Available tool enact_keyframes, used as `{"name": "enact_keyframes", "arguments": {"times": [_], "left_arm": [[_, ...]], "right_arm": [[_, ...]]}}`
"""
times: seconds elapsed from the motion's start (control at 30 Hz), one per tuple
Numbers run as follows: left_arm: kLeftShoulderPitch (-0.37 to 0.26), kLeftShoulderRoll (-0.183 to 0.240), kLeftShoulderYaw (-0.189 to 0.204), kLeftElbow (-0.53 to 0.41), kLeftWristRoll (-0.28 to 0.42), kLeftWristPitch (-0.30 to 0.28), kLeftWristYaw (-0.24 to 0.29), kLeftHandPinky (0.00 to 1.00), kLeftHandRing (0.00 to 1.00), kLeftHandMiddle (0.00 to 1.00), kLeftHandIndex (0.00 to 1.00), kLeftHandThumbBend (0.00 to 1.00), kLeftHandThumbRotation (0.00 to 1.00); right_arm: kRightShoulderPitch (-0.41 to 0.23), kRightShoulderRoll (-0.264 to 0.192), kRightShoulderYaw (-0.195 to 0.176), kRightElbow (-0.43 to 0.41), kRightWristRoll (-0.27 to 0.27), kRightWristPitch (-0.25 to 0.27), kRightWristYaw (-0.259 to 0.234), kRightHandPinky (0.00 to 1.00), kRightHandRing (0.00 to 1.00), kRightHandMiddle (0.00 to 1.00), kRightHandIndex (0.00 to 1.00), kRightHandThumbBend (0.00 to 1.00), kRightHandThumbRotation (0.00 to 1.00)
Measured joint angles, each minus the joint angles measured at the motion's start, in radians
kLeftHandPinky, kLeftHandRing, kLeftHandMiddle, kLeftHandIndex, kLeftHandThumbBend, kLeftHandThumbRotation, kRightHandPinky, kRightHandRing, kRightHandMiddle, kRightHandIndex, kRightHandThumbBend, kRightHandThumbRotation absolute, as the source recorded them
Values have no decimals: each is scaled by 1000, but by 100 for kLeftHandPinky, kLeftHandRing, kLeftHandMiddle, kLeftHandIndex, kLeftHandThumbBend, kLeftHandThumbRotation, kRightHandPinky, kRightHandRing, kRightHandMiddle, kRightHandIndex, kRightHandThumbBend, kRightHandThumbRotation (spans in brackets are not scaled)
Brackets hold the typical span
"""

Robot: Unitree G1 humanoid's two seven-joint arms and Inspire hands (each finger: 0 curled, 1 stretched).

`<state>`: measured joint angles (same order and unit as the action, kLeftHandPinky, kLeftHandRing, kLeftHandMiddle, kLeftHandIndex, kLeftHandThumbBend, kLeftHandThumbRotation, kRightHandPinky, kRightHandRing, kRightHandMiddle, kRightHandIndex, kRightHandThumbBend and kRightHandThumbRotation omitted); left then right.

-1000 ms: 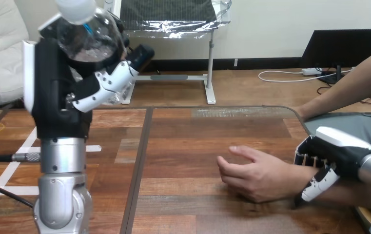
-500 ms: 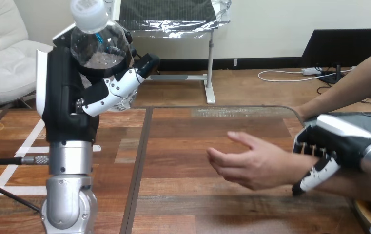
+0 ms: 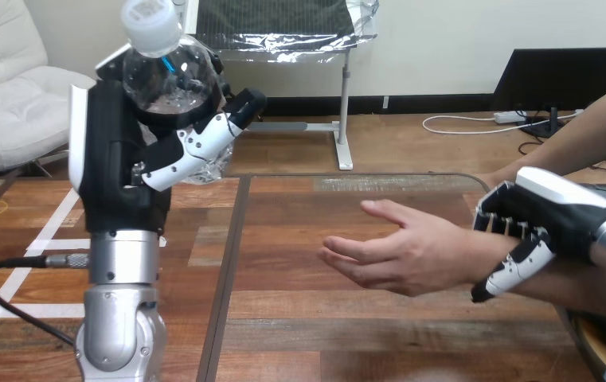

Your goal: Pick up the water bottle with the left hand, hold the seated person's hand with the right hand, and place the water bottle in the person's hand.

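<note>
Upper left of the frame: water bottle [image 3: 168,76] held high and roughly upright, white cap on top, clear body partly hidden by the left hand [image 3: 116,171] – fingers wrapped round its lower part, clenched on it, well above the surface [image 3: 299,334]. Silver left forearm [image 3: 120,318] rising almost vertically from the bottom edge, left of centre.

Centre right: the person's hand [image 3: 403,255] lifted off the wooden surface, palm turned sideways and away from the camera, its own fingers loosely spread and pointing to the left of the frame, nothing lying in it. Clear gap between it and the bottle.

Right edge: right hand [image 3: 546,215] over the person's wrist [image 3: 481,256] – fingers curled down across the top of it, thumb hooked beneath, grasping the wrist from that side.
</note>
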<state>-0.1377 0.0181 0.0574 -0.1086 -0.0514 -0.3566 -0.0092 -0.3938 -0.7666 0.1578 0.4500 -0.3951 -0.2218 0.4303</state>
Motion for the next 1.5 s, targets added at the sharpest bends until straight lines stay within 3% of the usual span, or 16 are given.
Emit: {"name": "enact_keyframes", "arguments": {"times": [0.73,1.0,1.5], "left_arm": [[-37,-13,-4,151,23,-39,14,23,29,35,37,51,0],[-66,-34,-3,238,15,-64,23,23,29,36,37,49,0],[-157,-61,-3,454,2,-120,20,26,32,39,40,56,0]], "right_arm": [[-13,-2,-11,-60,13,42,20,26,31,37,39,94,10],[-18,-2,-14,-65,14,43,20,25,30,37,39,94,10],[-40,0,-13,-76,6,62,26,26,31,38,39,94,12]]}}
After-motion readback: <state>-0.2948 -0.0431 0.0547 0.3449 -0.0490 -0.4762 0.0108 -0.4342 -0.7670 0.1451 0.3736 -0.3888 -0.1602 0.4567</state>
